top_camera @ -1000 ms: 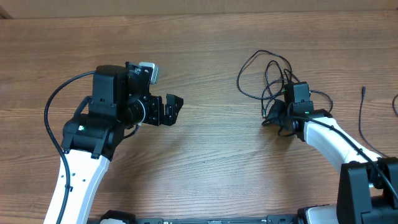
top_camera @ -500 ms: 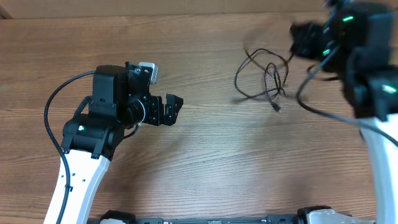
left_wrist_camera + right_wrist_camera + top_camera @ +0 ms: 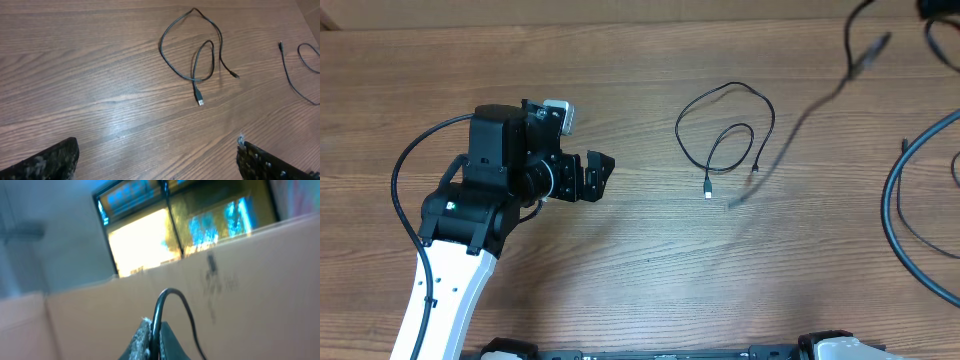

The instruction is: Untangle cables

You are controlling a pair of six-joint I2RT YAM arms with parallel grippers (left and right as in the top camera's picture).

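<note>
Looped cable [image 3: 196,80] on table [image 3: 620,280], second cable [image 3: 161,300] (blurred) pinched

I read this as robot lab bench: wood-grain table [image 3: 650,290], cardboard wall [image 3: 260,270] along far edge, bright window [image 3: 135,245] above it.

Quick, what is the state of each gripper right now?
Left gripper: open, holding nothing.
Right gripper: closed on a thin black cable.
</note>
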